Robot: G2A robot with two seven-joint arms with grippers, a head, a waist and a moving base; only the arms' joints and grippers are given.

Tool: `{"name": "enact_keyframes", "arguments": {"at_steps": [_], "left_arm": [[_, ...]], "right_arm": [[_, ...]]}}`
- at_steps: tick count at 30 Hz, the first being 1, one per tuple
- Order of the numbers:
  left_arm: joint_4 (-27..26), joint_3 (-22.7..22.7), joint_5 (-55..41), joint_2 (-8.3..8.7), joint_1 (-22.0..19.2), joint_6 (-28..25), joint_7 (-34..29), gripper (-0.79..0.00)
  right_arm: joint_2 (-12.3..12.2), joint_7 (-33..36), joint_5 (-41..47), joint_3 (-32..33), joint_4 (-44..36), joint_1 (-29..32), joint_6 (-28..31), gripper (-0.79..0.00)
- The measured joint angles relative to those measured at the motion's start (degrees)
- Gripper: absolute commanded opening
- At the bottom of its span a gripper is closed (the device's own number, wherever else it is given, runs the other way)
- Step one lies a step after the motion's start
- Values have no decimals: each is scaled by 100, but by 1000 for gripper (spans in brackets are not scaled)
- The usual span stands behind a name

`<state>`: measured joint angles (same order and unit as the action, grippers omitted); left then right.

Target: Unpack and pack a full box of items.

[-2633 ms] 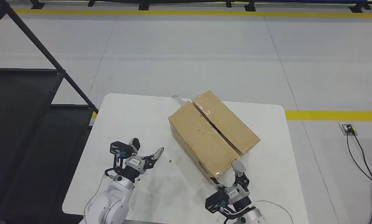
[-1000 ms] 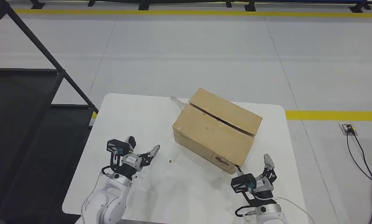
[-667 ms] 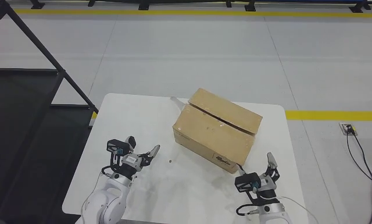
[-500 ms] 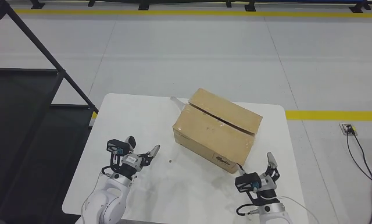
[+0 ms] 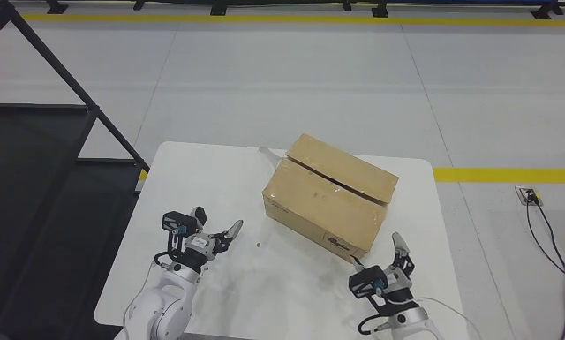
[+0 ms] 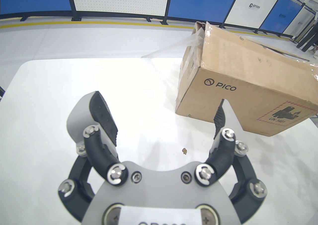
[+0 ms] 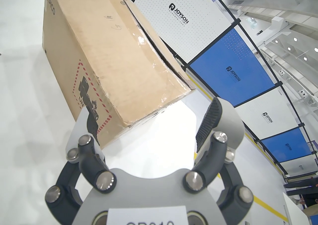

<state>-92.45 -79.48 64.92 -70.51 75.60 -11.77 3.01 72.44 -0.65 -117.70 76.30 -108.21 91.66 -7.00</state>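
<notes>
Box (image 5: 331, 197) stood on the far right part of the table (image 5: 199, 177), turned at an angle to the table edges. Top flaps were down, with a seam running along the lid. A loose strip of clear tape (image 5: 269, 152) stuck out from the box's far left corner over the table.

Left tool (image 5: 221, 221) sat low over the near left part of the table, well apart from the box, pointing toward it. In the left wrist view the tool (image 6: 160, 101) was released, fingers (image 6: 104, 114) spread wide, nothing between them. The box (image 6: 248, 67) lay ahead of it, the tape (image 6: 171, 45) trailing off its upper corner.

A small brown crumb (image 5: 257, 245) lay on the table between the left tool and the box; it also showed in the left wrist view (image 6: 184, 151).

Right tool (image 5: 378, 253) was just beside the box's near corner. In the right wrist view it (image 7: 151, 109) was released, fingers wide apart and empty, with the box (image 7: 104, 44) directly ahead. Contact between finger and box could not be told.
</notes>
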Motion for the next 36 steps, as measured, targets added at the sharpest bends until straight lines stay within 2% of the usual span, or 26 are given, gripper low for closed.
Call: {"name": "enact_keyframes", "arguments": {"at_steps": [15,36], "left_arm": [[0,0,0,0,0,0,0,0],[0,0,0,0,0,0,0,0]], "right_arm": [[47,240,-163,-69,165,-150,-73,0],[100,468,-55,157,288,-204,-332,0]]}}
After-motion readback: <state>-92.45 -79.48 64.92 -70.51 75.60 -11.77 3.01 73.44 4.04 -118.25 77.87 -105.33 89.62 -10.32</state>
